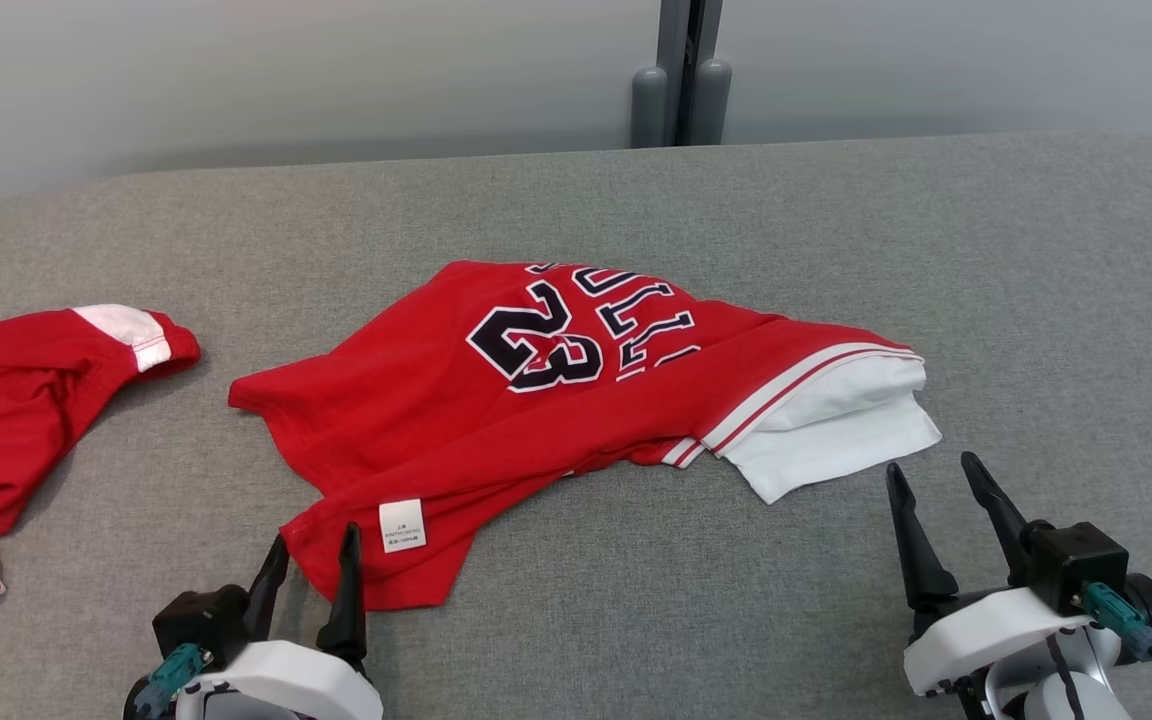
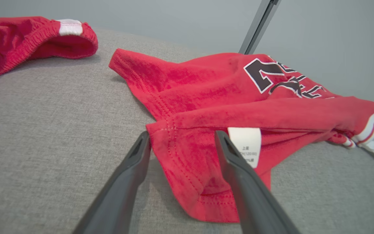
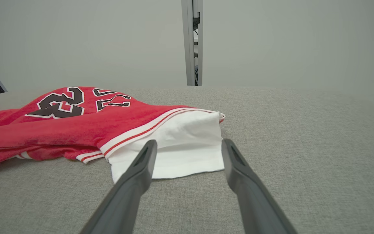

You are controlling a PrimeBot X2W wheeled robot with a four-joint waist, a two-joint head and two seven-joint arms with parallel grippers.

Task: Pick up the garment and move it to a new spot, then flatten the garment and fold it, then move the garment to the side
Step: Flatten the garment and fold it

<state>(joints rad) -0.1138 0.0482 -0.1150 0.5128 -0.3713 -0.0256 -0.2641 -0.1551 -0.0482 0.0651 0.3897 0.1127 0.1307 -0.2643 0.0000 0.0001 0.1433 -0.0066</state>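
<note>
Two grippers and one garment, listed from the near edge outward.

1. Left gripper (image 1: 316, 535), lower left of the head view. Fingers are apart and point away from the robot. In its wrist view the left gripper (image 2: 182, 133) straddles the hem corner (image 2: 187, 182), with red cloth lying between the two fingers. Whether either finger touches the cloth cannot be told.

2. Care label (image 1: 402, 525). White, sewn at that same corner, just beside the left gripper's inner finger.

3. Right gripper (image 1: 931, 463), lower right. Fingers are apart with nothing between them. In its wrist view the right gripper (image 3: 188, 141) faces the white sleeve (image 3: 187, 146), which lies just ahead of the tips, near but not touching.

4. Garment (image 1: 556, 400). A red jersey numbered 23, rumpled, mid-table (image 1: 936, 220). Its long axis runs across the robot's front, from the hem corner at near left to the white sleeve at right, so each end faces one gripper. The left arm is the nearer to its end. Judgement: the pick depends on this alignment. The left gripper likely only needs to close, while the right needs a short forward reach first.

5. Second red garment (image 1: 6, 410). At the left edge, well apart from the jersey.

6. Grey post (image 1: 681, 70). Beyond the table's far edge.
</note>
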